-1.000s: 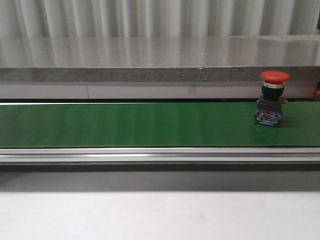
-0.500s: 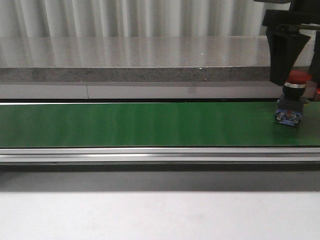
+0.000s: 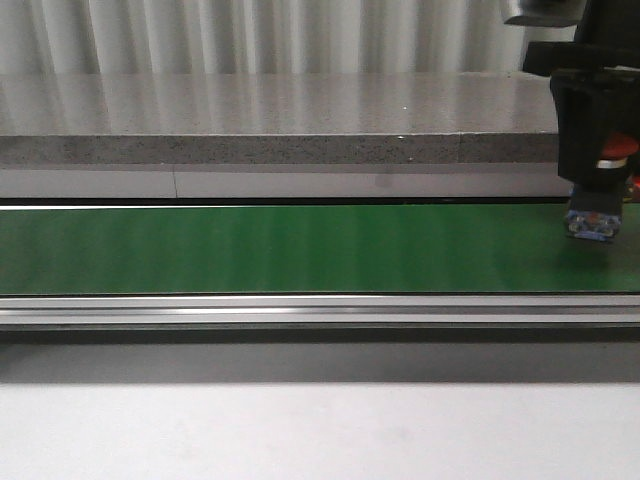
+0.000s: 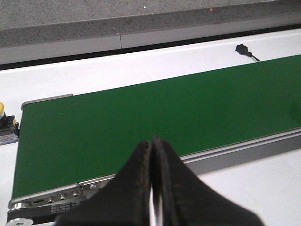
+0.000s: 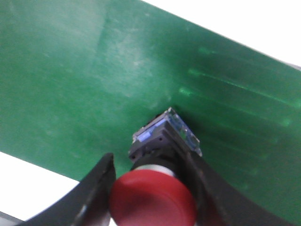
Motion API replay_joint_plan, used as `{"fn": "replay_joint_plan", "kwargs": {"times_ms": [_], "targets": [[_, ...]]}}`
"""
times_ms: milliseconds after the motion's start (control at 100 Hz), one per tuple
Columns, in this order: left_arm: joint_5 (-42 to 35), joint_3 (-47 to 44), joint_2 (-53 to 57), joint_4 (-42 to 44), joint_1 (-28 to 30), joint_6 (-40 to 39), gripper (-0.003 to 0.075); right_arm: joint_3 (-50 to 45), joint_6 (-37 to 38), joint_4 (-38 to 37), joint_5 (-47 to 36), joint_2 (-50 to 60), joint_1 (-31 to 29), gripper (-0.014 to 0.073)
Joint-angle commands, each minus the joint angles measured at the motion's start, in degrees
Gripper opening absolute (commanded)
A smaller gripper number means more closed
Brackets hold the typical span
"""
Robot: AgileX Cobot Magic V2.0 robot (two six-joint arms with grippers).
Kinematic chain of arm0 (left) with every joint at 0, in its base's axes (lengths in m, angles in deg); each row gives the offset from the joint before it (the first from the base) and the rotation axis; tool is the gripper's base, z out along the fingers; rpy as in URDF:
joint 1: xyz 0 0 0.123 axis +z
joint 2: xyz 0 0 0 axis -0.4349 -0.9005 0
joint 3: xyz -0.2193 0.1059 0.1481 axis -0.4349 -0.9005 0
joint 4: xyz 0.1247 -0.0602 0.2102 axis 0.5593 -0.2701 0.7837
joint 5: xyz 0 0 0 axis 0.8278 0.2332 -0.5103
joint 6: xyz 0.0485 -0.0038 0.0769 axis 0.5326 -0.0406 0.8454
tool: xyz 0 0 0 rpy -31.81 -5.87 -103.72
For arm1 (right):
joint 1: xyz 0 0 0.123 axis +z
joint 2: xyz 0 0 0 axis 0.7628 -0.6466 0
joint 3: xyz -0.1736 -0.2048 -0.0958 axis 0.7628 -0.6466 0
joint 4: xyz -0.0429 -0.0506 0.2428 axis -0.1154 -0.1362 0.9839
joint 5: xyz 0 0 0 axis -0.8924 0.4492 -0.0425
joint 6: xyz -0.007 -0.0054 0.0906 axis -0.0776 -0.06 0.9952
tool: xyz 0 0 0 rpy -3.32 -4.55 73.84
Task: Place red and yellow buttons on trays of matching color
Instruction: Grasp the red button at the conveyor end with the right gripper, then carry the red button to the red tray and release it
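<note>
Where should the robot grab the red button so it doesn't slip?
Probably from above, around the dark neck just under the red button's wide cap. It stands upright on the green belt, and the cap overhangs the narrower body, so it would likely catch on the fingers. The right gripper already has a finger on each side there; it is squeezing the button.

right gripper (image 3: 597, 170) dropped round red button (image 3: 612, 158), which is still on the belt.

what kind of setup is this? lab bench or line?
Looks like a conveyor sorting cell, probably a mock industrial line. A green conveyor belt with aluminium side rails runs across the table, and the right gripper straddles a red button, an industrial push-button type.
</note>
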State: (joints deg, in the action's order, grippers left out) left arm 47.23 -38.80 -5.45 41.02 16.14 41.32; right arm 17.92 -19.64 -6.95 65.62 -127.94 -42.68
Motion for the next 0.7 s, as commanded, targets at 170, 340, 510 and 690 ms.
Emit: {"fn": "replay_joint_plan", "kwargs": {"times_ms": [170, 340, 510, 690], "targets": [[-4.1, 1.5, -0.2, -1.1, -0.5, -0.2, -0.002, 1.8, 6.5, 0.1, -1.5, 8.4, -10.1, 0.0225], [-4.1, 1.5, -0.2, -1.1, -0.5, -0.2, -0.002, 1.8, 11.3, 0.1, -3.2, 8.7, -19.7, 0.0225], [-4.1, 1.5, -0.2, -1.1, -0.5, -0.2, -0.002, 1.8, 15.9, 0.1, -7.0, 8.5, -26.9, 0.0225], [-4.1, 1.5, -0.2, -1.1, -0.5, -0.2, -0.002, 1.8, 18.1, 0.1, -9.1, 6.6, -30.0, 0.0225]]}}
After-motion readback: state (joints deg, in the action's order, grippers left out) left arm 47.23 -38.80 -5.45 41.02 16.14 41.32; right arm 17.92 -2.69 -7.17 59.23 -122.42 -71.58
